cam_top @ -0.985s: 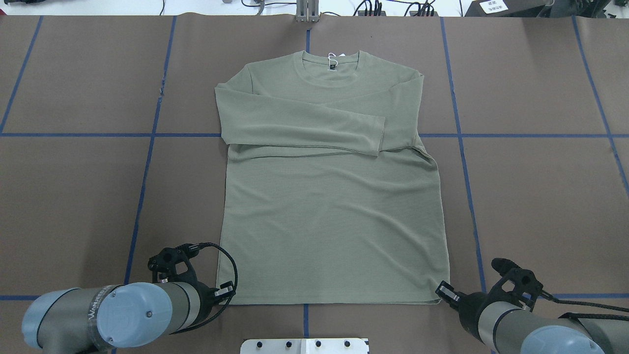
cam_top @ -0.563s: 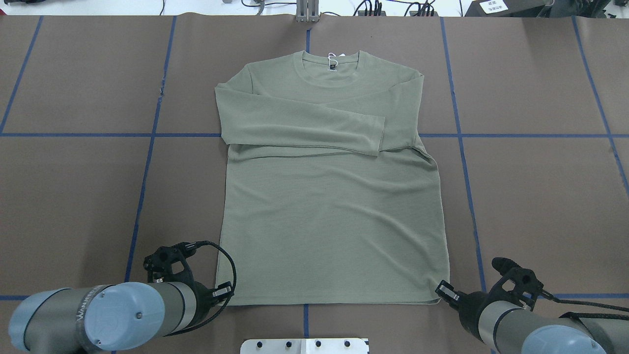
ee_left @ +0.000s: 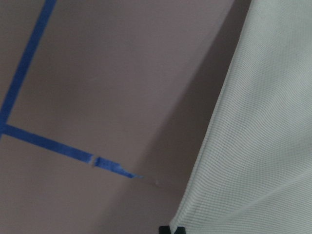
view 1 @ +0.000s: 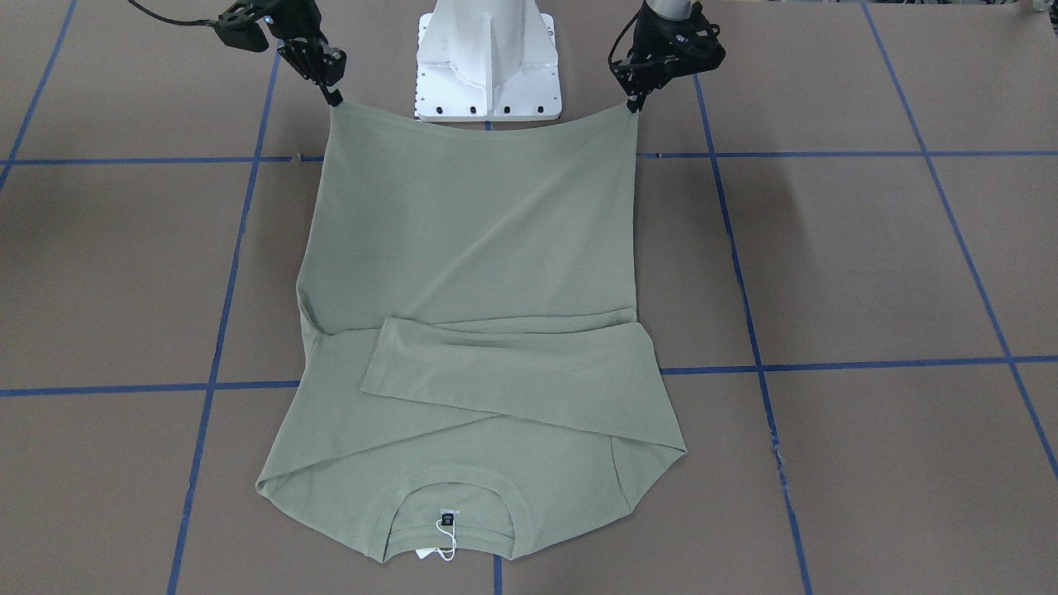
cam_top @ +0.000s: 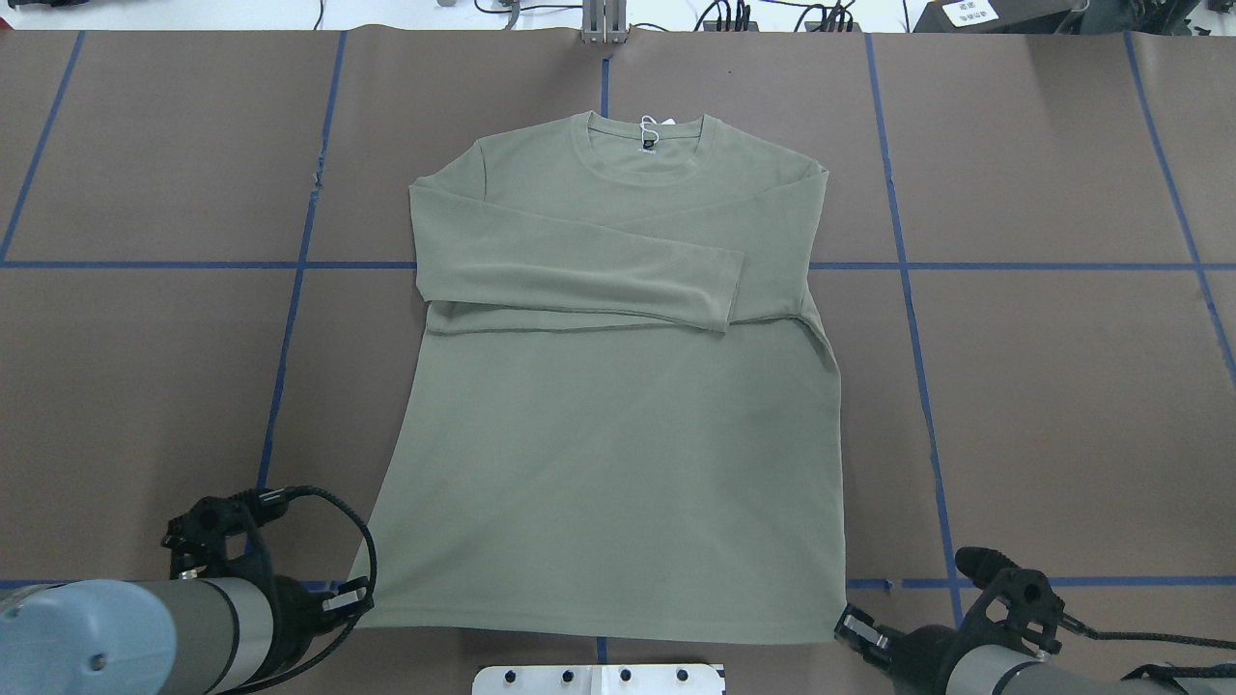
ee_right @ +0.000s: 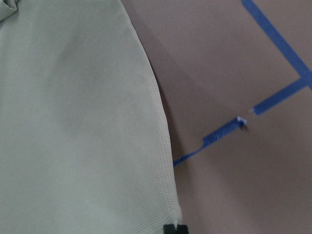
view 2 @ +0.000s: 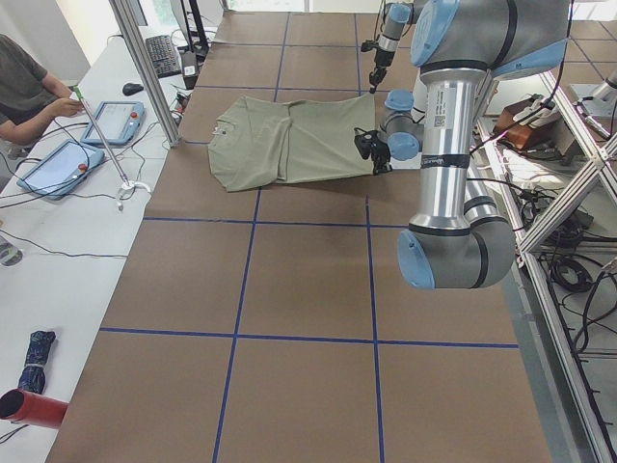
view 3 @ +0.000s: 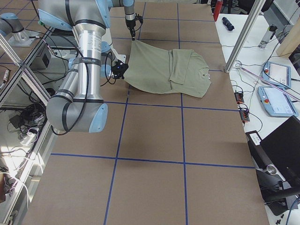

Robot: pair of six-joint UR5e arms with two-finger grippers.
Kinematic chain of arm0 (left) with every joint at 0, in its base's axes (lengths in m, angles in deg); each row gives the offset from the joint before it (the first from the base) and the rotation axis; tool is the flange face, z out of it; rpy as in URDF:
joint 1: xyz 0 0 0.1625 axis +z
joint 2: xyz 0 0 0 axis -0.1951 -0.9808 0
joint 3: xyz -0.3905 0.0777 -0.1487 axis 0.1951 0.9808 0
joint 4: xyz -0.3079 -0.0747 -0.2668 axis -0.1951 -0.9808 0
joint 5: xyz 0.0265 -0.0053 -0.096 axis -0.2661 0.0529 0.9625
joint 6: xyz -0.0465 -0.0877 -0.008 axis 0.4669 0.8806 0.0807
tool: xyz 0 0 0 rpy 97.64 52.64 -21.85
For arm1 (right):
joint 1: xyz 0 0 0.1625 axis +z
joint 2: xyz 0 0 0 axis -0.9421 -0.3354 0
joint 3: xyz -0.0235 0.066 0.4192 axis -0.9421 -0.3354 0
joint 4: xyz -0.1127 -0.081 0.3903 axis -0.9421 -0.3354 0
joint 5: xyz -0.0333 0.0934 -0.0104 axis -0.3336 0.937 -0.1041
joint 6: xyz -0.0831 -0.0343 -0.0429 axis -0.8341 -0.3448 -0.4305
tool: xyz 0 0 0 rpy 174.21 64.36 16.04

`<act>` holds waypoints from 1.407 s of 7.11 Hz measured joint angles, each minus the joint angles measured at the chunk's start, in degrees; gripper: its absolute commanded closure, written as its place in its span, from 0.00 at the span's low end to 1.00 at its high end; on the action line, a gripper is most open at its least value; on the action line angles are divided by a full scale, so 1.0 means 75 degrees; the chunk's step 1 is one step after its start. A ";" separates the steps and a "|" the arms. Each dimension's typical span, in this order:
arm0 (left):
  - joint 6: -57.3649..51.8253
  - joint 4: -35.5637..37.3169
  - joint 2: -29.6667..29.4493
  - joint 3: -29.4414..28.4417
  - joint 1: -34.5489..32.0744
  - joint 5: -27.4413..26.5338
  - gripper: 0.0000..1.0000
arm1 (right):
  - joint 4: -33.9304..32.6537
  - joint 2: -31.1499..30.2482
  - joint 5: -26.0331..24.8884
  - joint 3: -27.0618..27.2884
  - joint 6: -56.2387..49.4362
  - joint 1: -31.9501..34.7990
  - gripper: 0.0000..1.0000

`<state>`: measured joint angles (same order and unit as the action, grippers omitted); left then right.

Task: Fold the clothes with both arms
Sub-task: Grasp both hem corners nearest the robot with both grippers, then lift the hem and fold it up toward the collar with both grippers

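The sage-green long-sleeved shirt (cam_top: 618, 434) lies front up on the brown table, collar (cam_top: 645, 145) at the far side, both sleeves folded across the chest. Its near hem is lifted and stretched taut between my two grippers. My left gripper (cam_top: 359, 600) is shut on the hem's left corner, also seen in the front-facing view (view 1: 632, 106). My right gripper (cam_top: 845, 625) is shut on the right corner (view 1: 335, 101). Each wrist view shows shirt cloth (ee_left: 263, 122) (ee_right: 73, 122) running down to pinched fingertips at the bottom edge.
The white pedestal base (view 1: 488, 58) stands just behind the lifted hem, its metal plate (cam_top: 599, 679) at the near edge. Blue tape lines (cam_top: 290, 319) grid the table. A person (view 2: 29, 92) sits at tablets beyond the far side, past an aluminium post (view 2: 145, 68).
Both grippers have pulled back toward the robot's base with the hem corners, the left one also moving outward. The hem has risen and tightened, and the whole shirt slid slightly toward the robot.
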<state>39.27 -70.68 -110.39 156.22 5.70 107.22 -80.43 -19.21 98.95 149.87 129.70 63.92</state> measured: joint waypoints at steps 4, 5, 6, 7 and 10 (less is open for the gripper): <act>0.0628 0.0009 0.0092 0.0995 0.0228 -0.0011 1.00 | -0.0022 -0.0912 -0.0013 0.1129 -0.0021 -0.0373 1.00; 0.0241 0.0015 -0.0369 0.0868 -0.0266 -0.0016 1.00 | -0.0022 -0.0967 0.0000 0.1221 -0.0188 0.0137 1.00; -0.0769 0.0020 -0.0950 0.0510 -0.0969 -0.0011 1.00 | -0.0025 -0.0737 0.0079 0.1092 -0.0746 0.0837 1.00; -0.2192 -0.0007 -0.1494 -0.0066 -0.1803 0.0024 1.00 | -0.0057 -0.0073 0.0425 0.0642 -0.1613 0.1787 1.00; -0.3853 -0.0996 -0.2945 -0.2624 -0.3980 0.0747 1.00 | -0.0973 0.3111 0.2945 -0.2331 -0.4097 0.5151 1.00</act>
<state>10.37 -78.15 -132.48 136.54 -24.15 112.82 -87.73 4.12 121.03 132.38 98.98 102.55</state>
